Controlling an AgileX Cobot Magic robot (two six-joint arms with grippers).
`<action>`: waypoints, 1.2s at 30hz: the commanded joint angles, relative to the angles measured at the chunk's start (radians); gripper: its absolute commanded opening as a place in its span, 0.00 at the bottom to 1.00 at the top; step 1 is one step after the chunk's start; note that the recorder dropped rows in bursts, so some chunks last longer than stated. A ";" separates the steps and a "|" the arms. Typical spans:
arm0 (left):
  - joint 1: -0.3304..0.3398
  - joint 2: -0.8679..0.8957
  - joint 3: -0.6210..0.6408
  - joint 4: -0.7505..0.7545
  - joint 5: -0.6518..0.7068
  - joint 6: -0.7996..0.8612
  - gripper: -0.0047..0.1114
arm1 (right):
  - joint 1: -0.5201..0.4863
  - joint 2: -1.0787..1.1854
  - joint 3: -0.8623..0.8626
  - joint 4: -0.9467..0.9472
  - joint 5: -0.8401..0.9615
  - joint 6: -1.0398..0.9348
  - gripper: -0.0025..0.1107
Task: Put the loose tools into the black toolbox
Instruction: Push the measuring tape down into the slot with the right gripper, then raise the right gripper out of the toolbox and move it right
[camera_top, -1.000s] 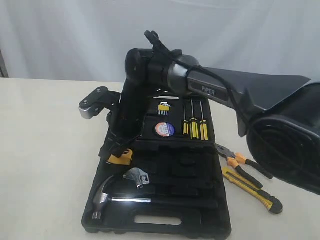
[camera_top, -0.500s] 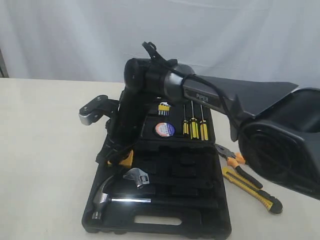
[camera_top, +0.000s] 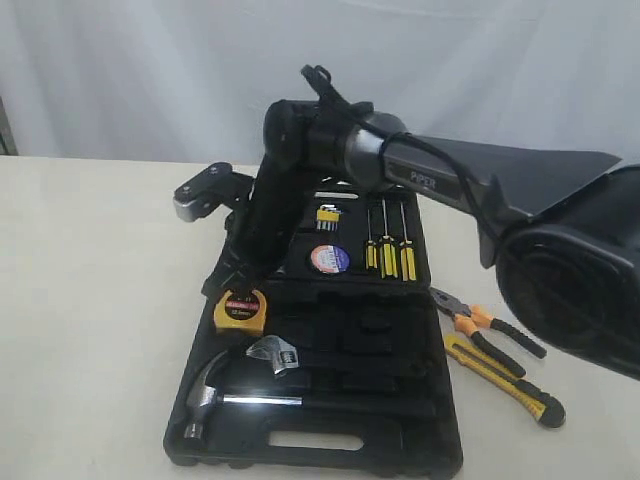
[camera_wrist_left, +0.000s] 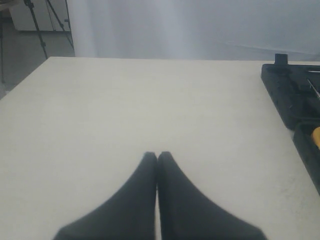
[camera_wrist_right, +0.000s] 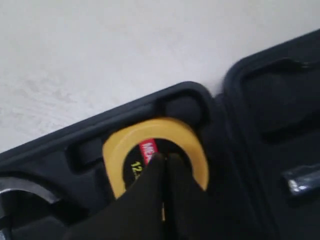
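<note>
Large flat black moulded-plastic toolbox (camera_top: 370, 335) lies open on the pale matte bench (camera_top: 90, 300). We note a rounded yellow tape measure (camera_top: 240, 311) with a dark face seated in a recess at the left edge of the near half. The right claw (camera_wrist_right: 163, 159), smooth black fingers pressed together and empty, hangs directly over it; contact we cannot tell. The left claw (camera_wrist_left: 156, 156), likewise closed and empty, hovers over bare bench. Orange-and-black-handled pliers (camera_top: 480, 322) and a yellow-and-black utility knife (camera_top: 500, 380) lie on the bench, right of the box.
</note>
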 joint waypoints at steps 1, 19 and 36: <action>-0.005 -0.001 0.003 0.000 -0.005 -0.006 0.04 | -0.036 -0.011 0.005 -0.008 -0.014 0.023 0.02; -0.005 -0.001 0.003 0.000 -0.005 -0.006 0.04 | -0.036 0.004 0.005 0.020 -0.028 0.011 0.02; -0.005 -0.001 0.003 0.000 -0.005 -0.006 0.04 | -0.068 -0.109 0.005 0.046 0.125 0.036 0.02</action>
